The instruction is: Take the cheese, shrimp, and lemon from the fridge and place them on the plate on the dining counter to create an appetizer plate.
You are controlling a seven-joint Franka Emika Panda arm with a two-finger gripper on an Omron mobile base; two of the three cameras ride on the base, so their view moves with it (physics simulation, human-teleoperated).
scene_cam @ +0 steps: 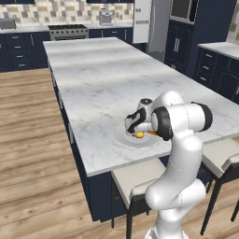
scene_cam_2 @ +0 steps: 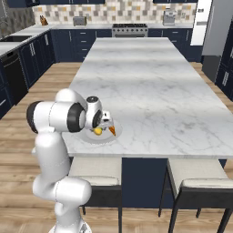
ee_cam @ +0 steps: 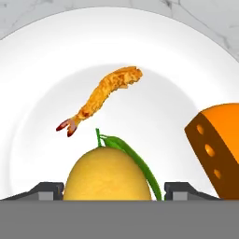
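Marble counter (scene_cam: 93, 84), plate (ee_cam: 56, 56) w/ shrimp (ee_cam: 102, 95), lemon (ee_cam: 107, 175), cheese (ee_cam: 217, 149)

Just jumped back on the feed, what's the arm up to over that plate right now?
The gripper hangs low over the plate on the dining counter, its fingers either side of the lemon. It is not gripping the lemon. The shrimp lies near the plate's middle and the cheese sits beside the lemon, so all three items are over or on the plate.
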